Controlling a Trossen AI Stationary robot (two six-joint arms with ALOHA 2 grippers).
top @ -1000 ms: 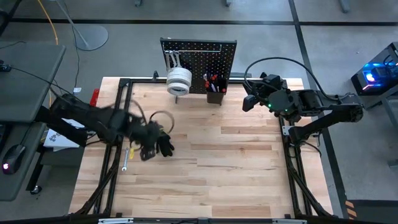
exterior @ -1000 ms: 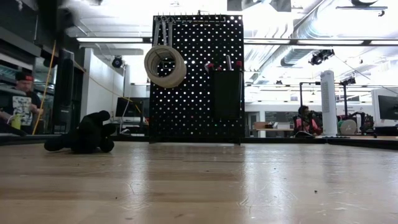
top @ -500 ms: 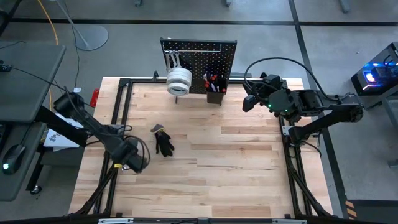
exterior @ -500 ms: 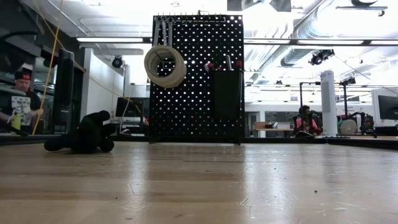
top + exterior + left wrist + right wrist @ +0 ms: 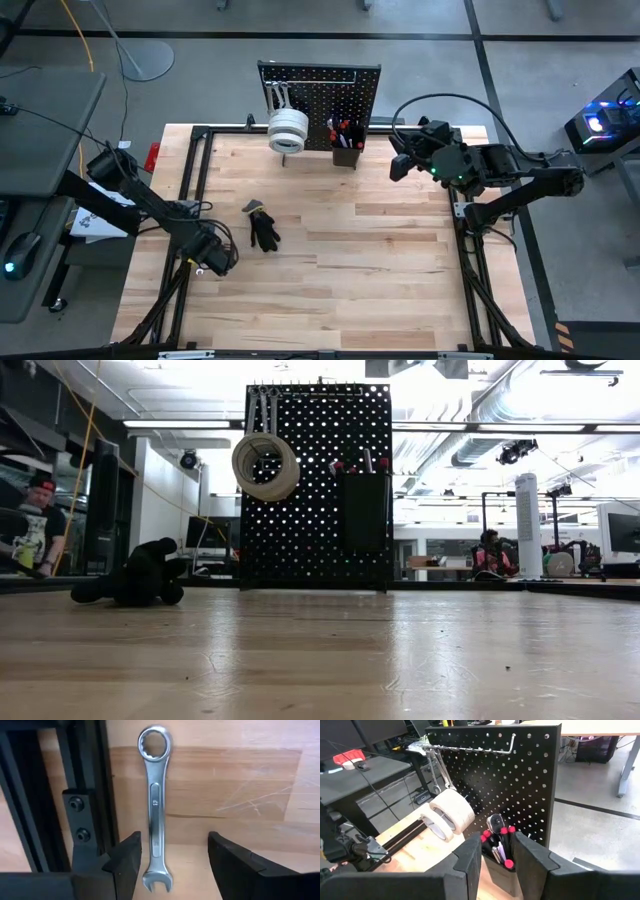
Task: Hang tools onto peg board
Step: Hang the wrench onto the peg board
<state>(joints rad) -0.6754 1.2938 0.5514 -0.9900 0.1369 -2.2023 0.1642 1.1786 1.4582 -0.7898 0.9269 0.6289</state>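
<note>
Wrench (image 5: 155,805) lay flat on the desk (image 5: 380,250) near its left edge, just beside the black frame rail (image 5: 85,795), ring end away from the left gripper (image 5: 170,865). That gripper hung over the open-jawed end of the wrench, its fingers (image 5: 125,865) spread wide on either side of the shaft and holding nothing. In the high view the left gripper (image 5: 212,256) sat at the desk's left side, near the black glove (image 5: 263,232), which lay apart from it on the wood.

The peg board (image 5: 320,105) stood upright at the back edge of the desk. White tape rolls (image 5: 447,815) hung on it, wrenches (image 5: 440,770) hung from the long hook (image 5: 475,750) above them, and red-handled screwdrivers (image 5: 497,842) stood in the black bin (image 5: 364,510).

The right gripper (image 5: 400,165) waited above the desk's back right corner, facing the board, its fingers (image 5: 470,860) set at a narrow gap with nothing between them.
</note>
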